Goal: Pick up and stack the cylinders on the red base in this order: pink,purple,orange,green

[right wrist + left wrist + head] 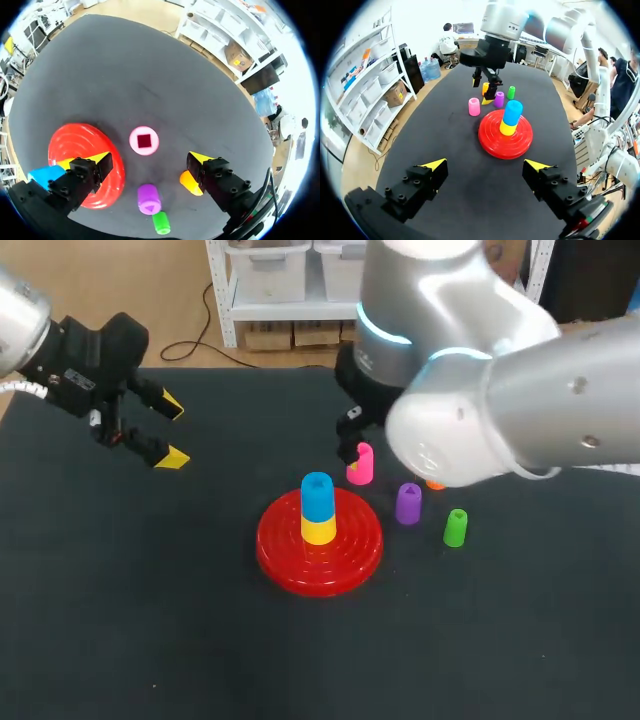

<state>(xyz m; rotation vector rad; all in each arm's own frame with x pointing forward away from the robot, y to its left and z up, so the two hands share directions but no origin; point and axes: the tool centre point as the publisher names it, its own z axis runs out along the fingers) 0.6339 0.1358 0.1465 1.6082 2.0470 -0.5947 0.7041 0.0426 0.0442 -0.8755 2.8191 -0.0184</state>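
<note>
Right gripper (pixel 150 159) sat open above the pink plastic cylinder (pixel 361 466), right of frame centre; a skewed descent could tip it or clip the red disc base (pixel 275 555).

red base (pixel 290 552), pink cyl (pixel 360 465), purple cyl (pixel 408 503), orange cyl (pixel 186 182), green cyl (pixel 455 527)

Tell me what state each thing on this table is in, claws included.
red base: carries a two-piece stack
yellow cylinder: on the base, bottom
blue cylinder: stacked on the yellow
pink cylinder: upright on the table, not gripped
purple cylinder: upright, loose
orange cylinder: loose, partly hidden
green cylinder: upright, loose
left gripper: open, empty
right gripper: open, empty, over the pink cylinder
</note>
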